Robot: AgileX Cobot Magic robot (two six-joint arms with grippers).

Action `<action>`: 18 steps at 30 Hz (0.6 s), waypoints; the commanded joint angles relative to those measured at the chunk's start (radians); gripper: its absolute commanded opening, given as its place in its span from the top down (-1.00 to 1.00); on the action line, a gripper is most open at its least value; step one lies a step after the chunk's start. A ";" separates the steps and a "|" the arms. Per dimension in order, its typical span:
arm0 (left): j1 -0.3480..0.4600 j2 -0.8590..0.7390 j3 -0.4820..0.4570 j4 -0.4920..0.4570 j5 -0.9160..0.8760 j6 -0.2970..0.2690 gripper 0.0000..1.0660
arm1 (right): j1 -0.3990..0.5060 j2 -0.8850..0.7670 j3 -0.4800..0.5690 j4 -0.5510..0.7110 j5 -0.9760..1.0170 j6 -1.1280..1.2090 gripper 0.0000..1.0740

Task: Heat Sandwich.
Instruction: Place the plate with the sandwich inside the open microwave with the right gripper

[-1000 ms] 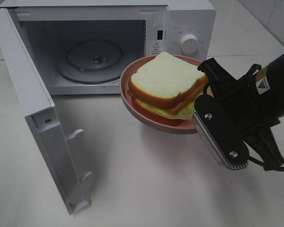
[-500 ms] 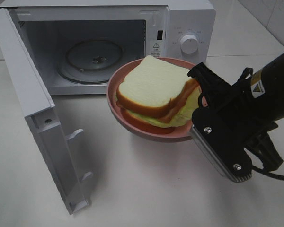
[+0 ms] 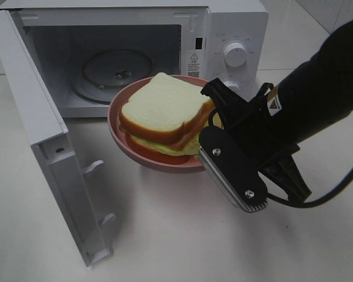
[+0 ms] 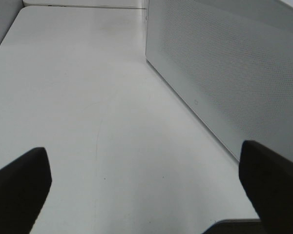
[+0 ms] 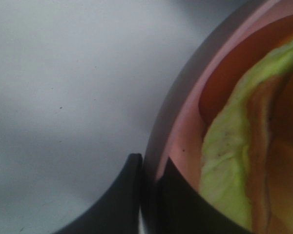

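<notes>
The sandwich (image 3: 162, 111) is carried on the pink plate (image 3: 125, 140), which is held above the worktop (image 3: 182, 235) just in front of the open microwave (image 3: 235, 29). The plate rim is pinched by the right fingers (image 5: 129, 195). The left fingers (image 4: 19, 187) are spread wide beside the microwave's side wall.

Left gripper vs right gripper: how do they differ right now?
Jaws: the left gripper stands wide open; the right gripper is shut.
Load: the left gripper holds nothing; the right gripper pinches the rim of the pink plate carrying the sandwich.
Place: the left gripper hangs over the table; the right gripper is in front of the open microwave.
Shared: both are black two-finger grippers.
</notes>
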 commanded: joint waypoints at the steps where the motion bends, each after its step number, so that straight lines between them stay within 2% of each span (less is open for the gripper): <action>1: -0.003 -0.017 0.000 0.002 -0.011 -0.006 -0.83 | 0.003 0.020 -0.036 0.020 -0.016 -0.014 1.00; 11: -0.003 -0.017 0.000 0.002 -0.011 -0.006 -0.83 | 0.000 0.115 -0.152 0.023 0.033 -0.057 1.00; 18: -0.003 -0.017 0.000 0.002 -0.011 -0.006 -0.83 | -0.026 0.180 -0.238 0.124 0.039 -0.164 1.00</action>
